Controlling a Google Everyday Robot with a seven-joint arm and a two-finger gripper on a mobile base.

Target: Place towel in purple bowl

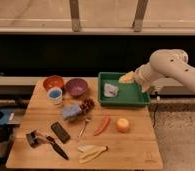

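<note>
Hovering over the far rim of the tray [141, 101], the gripper [127, 77], open and holding nothing, looks mid-reach: the towel [111, 90] lies in the tray at its 7 o'clock, so next comes a descent and grasp, then a carry toward the bowl [76, 87] at 9 o'clock.

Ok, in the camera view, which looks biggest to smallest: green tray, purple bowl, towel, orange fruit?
Largest first: green tray, purple bowl; towel and orange fruit look alike, so unranked. The gripper hovers over the tray's back edge.
</note>
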